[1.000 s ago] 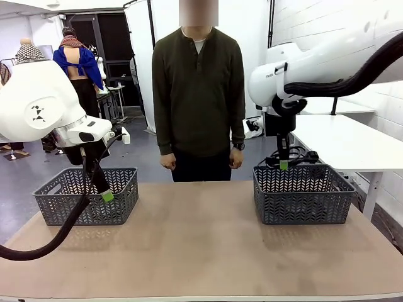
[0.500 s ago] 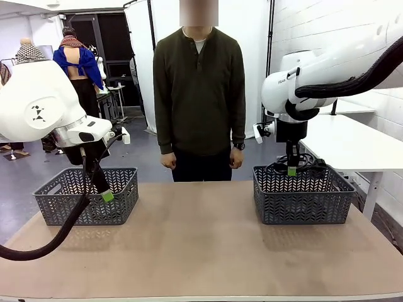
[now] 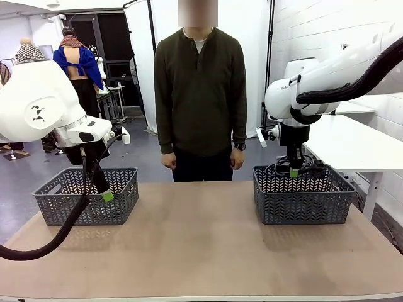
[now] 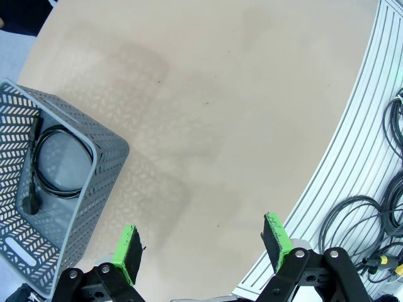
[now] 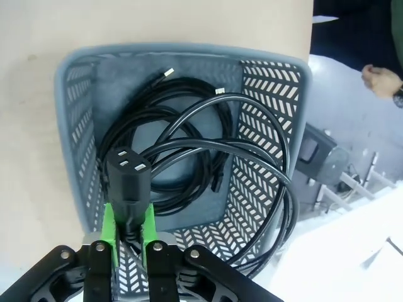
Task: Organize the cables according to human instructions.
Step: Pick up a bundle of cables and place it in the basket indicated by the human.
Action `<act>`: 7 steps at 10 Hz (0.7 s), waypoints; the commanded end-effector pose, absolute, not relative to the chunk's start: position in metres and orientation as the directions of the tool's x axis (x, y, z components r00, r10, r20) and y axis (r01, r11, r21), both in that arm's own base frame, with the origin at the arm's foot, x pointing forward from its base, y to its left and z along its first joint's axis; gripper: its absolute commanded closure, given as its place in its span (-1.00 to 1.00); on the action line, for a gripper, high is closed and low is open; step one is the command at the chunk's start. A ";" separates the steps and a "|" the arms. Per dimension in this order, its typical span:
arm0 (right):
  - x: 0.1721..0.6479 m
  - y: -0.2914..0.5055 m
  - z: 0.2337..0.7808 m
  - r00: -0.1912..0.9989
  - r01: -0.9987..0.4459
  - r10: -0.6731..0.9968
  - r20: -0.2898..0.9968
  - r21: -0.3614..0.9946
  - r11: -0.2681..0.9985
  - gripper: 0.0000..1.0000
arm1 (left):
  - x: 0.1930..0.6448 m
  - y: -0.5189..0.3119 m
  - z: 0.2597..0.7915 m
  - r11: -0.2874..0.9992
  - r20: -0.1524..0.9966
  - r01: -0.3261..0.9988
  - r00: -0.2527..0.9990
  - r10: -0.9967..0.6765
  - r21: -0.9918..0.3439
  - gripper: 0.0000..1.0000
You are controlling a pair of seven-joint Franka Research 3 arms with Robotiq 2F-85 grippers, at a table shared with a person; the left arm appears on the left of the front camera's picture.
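My right gripper [image 3: 293,172] hangs over the right grey basket [image 3: 302,195], shut on the black plug [image 5: 128,179] of a cable. That cable's loops [image 5: 208,148] lie partly in the basket [image 5: 75,94], and one loop [image 5: 286,207] droops over its rim. More black cables [image 5: 157,82] lie coiled on the basket floor. My left gripper [image 3: 107,195] is open with nothing between its fingers, just in front of the left grey basket [image 3: 63,201]. In the left wrist view, the left gripper [image 4: 201,242] is above the bare table, and one coiled cable [image 4: 60,163] lies in that basket [image 4: 94,189].
A person [image 3: 200,94] stands at the far side between the baskets, hands down by the sides; one hand [image 5: 381,78] shows past the right basket. The brown tabletop [image 3: 201,251] stretches between the baskets. Loose cables [image 4: 378,214] lie beyond the table's ribbed edge.
My right arm has carried the held cable to the right, farther over the right basket. The left arm and the person have stayed still.
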State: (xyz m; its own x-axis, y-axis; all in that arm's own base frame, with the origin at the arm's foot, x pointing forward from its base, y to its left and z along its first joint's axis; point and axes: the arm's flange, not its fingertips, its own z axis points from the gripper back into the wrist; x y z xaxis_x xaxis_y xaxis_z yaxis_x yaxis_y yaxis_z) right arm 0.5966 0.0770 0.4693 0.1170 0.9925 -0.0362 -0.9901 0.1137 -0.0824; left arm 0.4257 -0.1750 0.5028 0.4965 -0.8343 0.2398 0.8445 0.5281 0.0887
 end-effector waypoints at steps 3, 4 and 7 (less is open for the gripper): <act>0.614 0.065 0.468 0.066 -0.993 0.998 -0.005 -0.093 0.065 1.00 | 0.425 -0.175 0.504 0.528 0.237 0.845 0.497 -0.835 0.087 -1.00; 0.615 0.064 0.467 0.059 -0.994 0.998 -0.004 -0.094 0.058 1.00 | 0.425 -0.175 0.504 0.528 0.237 0.845 0.497 -0.835 0.087 -1.00; 0.620 0.064 0.464 0.057 -0.995 0.998 -0.001 -0.080 0.056 -0.01 | 0.425 -0.175 0.504 0.528 0.237 0.845 0.497 -0.835 0.087 -1.00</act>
State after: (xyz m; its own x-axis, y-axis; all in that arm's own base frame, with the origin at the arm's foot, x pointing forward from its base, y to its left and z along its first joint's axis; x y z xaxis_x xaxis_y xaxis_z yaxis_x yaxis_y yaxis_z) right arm 0.6129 0.0665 0.4625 0.0869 0.9956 -0.0341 -0.9932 0.0839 -0.0805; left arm 0.4257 -0.1750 0.5028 0.4965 -0.8343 0.2397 0.8445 0.5281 0.0887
